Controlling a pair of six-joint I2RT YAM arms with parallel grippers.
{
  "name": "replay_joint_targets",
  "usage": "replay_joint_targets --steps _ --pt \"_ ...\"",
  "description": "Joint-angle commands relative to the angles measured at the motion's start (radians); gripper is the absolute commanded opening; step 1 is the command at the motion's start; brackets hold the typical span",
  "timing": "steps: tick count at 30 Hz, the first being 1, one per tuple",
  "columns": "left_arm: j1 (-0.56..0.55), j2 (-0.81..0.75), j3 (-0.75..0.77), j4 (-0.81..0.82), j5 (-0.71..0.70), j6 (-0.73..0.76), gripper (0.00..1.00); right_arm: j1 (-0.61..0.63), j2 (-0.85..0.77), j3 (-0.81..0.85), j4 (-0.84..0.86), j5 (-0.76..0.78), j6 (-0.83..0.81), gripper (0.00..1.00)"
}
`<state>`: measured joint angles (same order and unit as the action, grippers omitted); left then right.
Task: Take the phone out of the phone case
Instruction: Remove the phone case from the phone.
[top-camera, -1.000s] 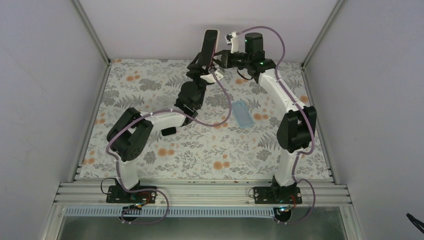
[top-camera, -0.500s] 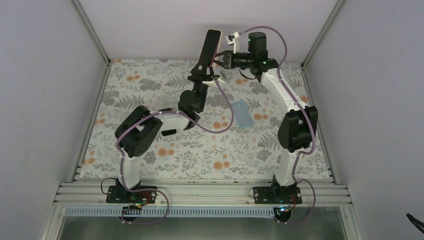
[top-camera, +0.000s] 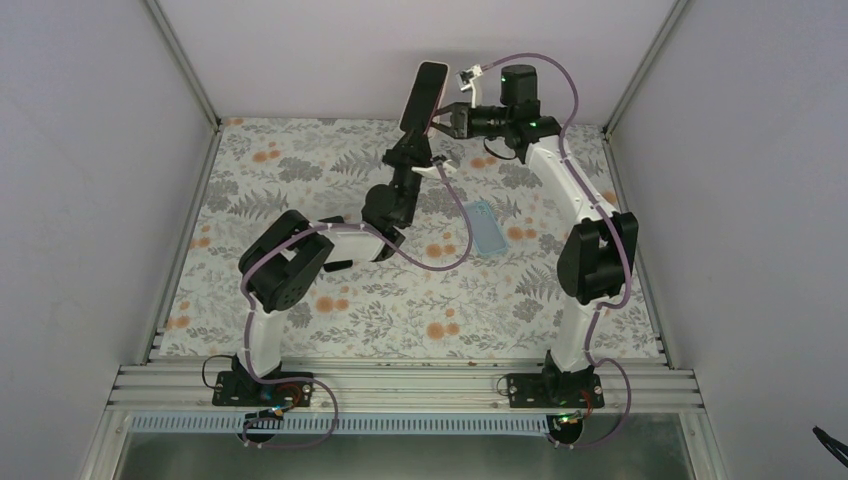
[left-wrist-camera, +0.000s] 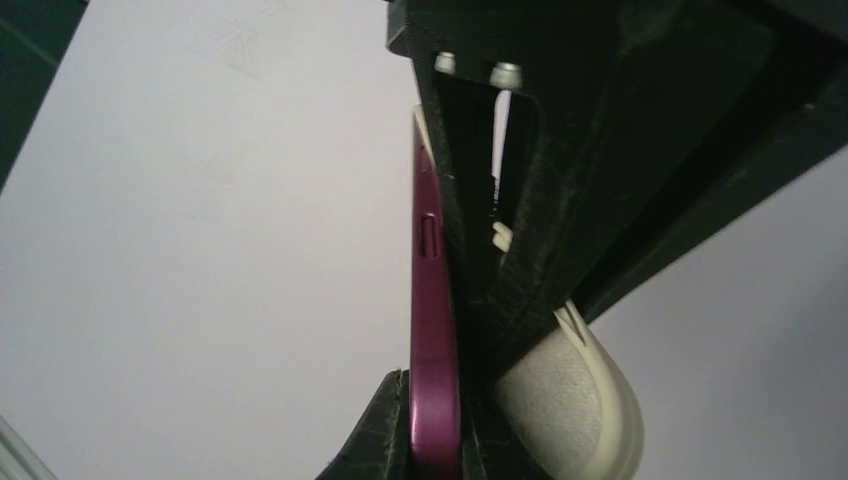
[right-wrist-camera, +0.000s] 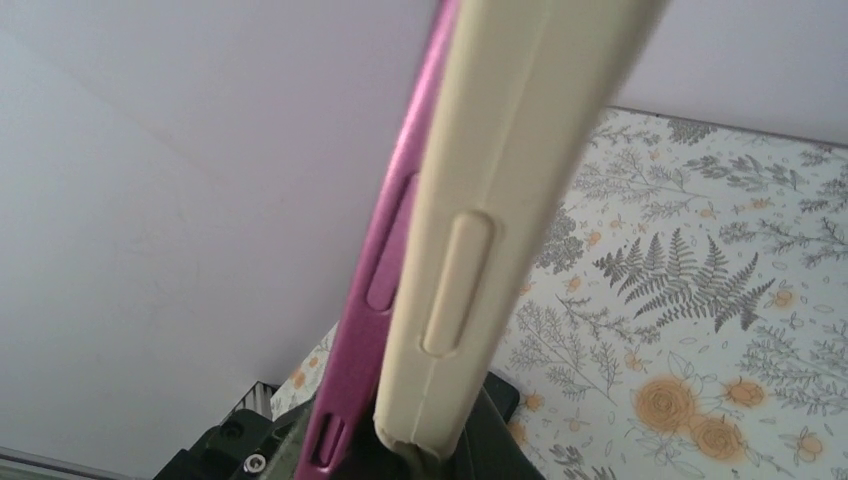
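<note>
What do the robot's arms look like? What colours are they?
Both the left arm and the right arm have white tube parts joined by chunky black joints. A thin purple cable loops along each one. The left gripper and right gripper are black, and a tiny green light glows on the right arm.

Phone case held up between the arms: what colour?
Cream. The phone case shows clearest in the right wrist view; the phone against it is magenta.

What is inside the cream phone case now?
The magenta phone lies against the cream case, its buttoned side edge showing beyond the case wall. Its lower end is covered, so how much is inside cannot be seen.
</note>
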<state>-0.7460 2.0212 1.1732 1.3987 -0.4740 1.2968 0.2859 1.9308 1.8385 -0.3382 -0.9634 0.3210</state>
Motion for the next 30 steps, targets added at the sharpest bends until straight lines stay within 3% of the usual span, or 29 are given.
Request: replay_joint_targets --steps 1,9,16,23,30 --pt "0.037 -0.018 0.054 0.043 -0.082 -0.043 0.03 -0.016 -0.040 -0.011 -0.130 -0.148 -0.059 0.03" --pt "0.008 -0.062 0.049 -0.036 -0.066 -0.092 0.02 -0.062 -0.005 0.006 -0.225 -0.029 -0.115 0.03" --pt "0.002 -0.166 0.029 -0.235 -0.059 -0.189 0.02 -0.079 0.041 0.109 -0.420 0.321 -0.327 0.03" --pt "0.004 -0.271 -0.015 -0.408 -0.032 -0.235 0.02 -0.089 -0.031 0.047 -0.442 0.612 -0.442 0.03" --pt "0.004 -0.343 -0.100 -0.468 -0.040 -0.169 0.02 -0.119 -0.060 0.004 -0.477 0.640 -0.487 0.03"
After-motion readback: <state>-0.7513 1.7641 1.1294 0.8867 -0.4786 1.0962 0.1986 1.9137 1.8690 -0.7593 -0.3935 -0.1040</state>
